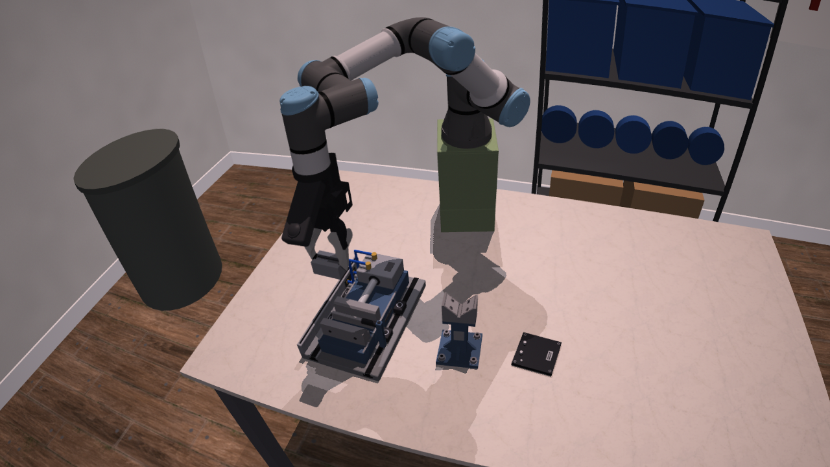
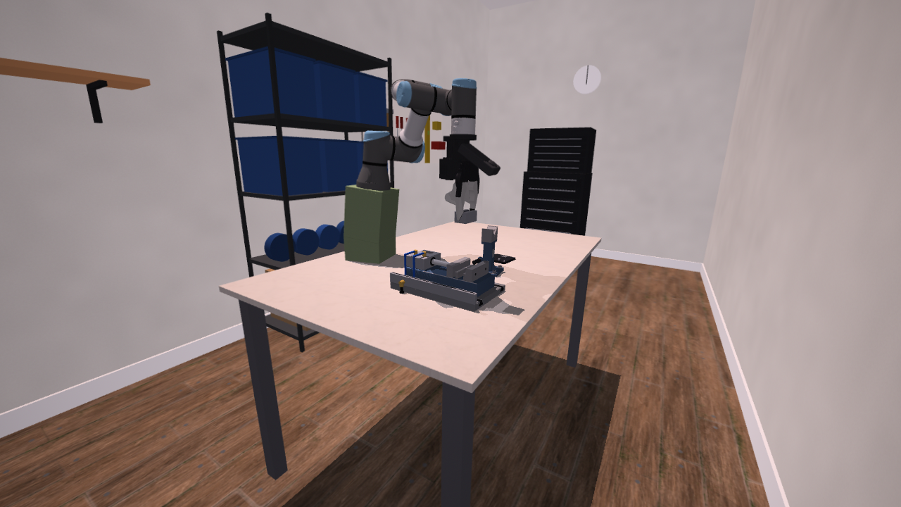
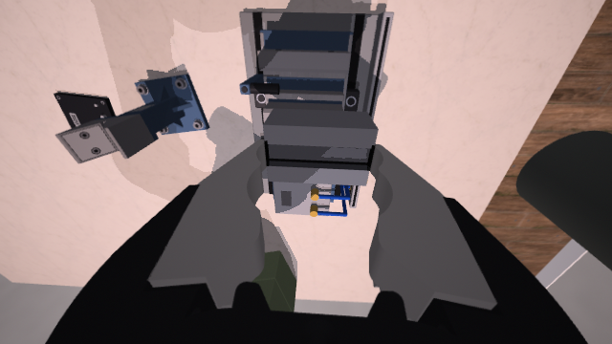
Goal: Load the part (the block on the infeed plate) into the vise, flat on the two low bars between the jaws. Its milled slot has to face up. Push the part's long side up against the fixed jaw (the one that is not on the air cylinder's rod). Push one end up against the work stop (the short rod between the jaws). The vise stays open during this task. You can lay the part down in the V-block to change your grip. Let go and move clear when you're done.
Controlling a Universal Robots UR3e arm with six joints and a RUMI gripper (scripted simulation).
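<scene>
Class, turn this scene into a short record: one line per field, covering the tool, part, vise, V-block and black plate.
tool: shut on part
part: raised off the table, outside the vise
vise: open, nothing between its jaws
V-block: unoccupied
black plate: on the table, beyond the V-block from the vise

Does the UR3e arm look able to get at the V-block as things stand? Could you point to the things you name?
Probably yes: the V-block (image 1: 458,316) (image 2: 489,235) (image 3: 131,134) has nothing lying in it and open space above, though the end effector (image 1: 329,259) (image 2: 467,212) (image 3: 317,144) already grips the part (image 1: 327,266) (image 2: 465,217) (image 3: 320,136).
</scene>
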